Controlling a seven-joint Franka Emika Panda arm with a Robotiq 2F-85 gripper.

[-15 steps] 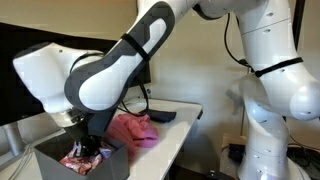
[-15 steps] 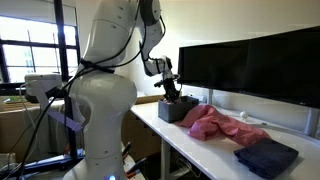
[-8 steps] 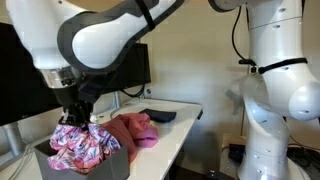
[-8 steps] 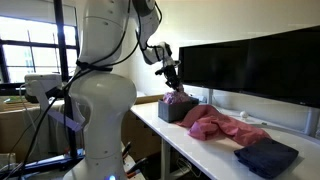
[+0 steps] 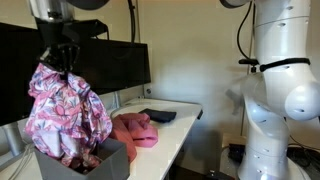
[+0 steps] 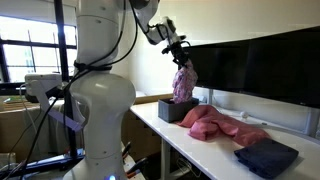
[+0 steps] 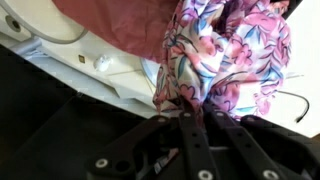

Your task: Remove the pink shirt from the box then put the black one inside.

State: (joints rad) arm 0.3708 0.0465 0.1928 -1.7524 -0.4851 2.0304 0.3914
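Hanging higher now, pink shirt (image 5: 62, 115) gripped by end effector (image 6: 181, 64) over box (image 6: 170, 111).

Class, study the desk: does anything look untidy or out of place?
The pink garment lies crumpled in a heap beside the box, unlike the flat folded dark cloth. The gripper holds a floral shirt aloft.

- The arm (image 6: 100, 95) stands upright on its base, with its upper links reaching high and forward.
- The gripper (image 5: 62, 60) is held well up and points downward.
- Its jaws are clamped on the bunched top of the pink shirt (image 5: 65, 115), which hangs beneath them.
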